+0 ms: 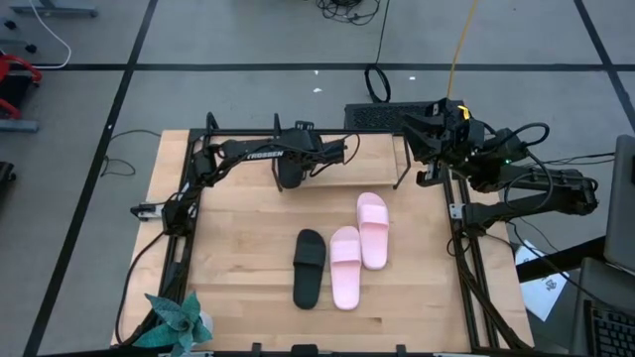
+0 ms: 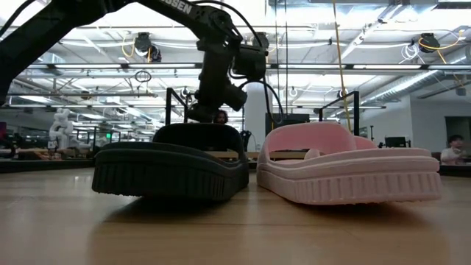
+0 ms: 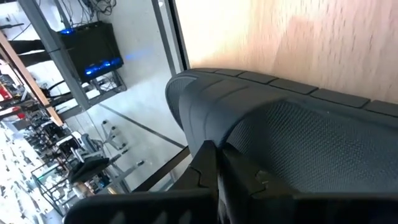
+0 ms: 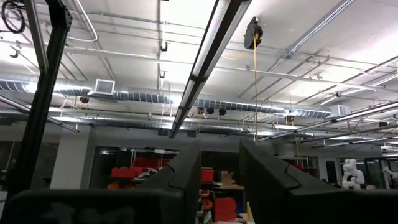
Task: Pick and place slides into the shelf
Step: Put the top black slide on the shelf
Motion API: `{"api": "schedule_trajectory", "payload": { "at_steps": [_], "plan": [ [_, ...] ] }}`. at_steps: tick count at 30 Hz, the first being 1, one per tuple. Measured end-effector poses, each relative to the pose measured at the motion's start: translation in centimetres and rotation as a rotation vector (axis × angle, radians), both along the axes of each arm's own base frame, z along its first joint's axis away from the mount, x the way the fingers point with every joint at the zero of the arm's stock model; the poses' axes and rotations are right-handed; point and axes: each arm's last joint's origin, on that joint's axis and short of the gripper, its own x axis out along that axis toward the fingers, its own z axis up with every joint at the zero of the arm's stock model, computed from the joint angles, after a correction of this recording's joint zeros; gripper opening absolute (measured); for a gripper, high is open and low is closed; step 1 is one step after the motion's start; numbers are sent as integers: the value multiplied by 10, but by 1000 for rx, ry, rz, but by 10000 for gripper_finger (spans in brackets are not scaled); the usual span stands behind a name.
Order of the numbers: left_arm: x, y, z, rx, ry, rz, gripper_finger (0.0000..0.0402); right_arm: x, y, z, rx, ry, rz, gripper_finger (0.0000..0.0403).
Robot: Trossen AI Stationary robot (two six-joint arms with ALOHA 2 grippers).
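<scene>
Black slide (image 1: 309, 268); two pale pink slides (image 1: 346, 267); light-wood shelf (image 1: 382, 149); black textured slide (image 3: 292, 137).

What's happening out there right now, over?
Left gripper shut on black slide at the shelf. Right gripper open, parked at the table's right rear corner. Three slides on table: black, two pink. Nothing blocking.

One black slide (image 1: 309, 268) and two pink slides (image 1: 346, 267) (image 1: 373, 229) lie flat together near the table's centre, while the second black slide (image 1: 290, 171) is at 11 o'clock on the shelf (image 1: 372, 149).
</scene>
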Motion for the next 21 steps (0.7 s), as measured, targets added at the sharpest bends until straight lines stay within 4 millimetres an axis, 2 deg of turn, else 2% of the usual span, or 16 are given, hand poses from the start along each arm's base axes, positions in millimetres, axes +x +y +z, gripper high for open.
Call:
{"api": "schedule_trajectory", "payload": {
  "at_steps": [17, 21],
  "plan": [
    [3, 0, -1, -53, -50, -3, 1, 0, 0, 0, 0, 0, 1, 98],
    [3, 0, -1, -56, -52, -3, 14, 0, 0, 0, 0, 0, 1, 98]
  ]
}}
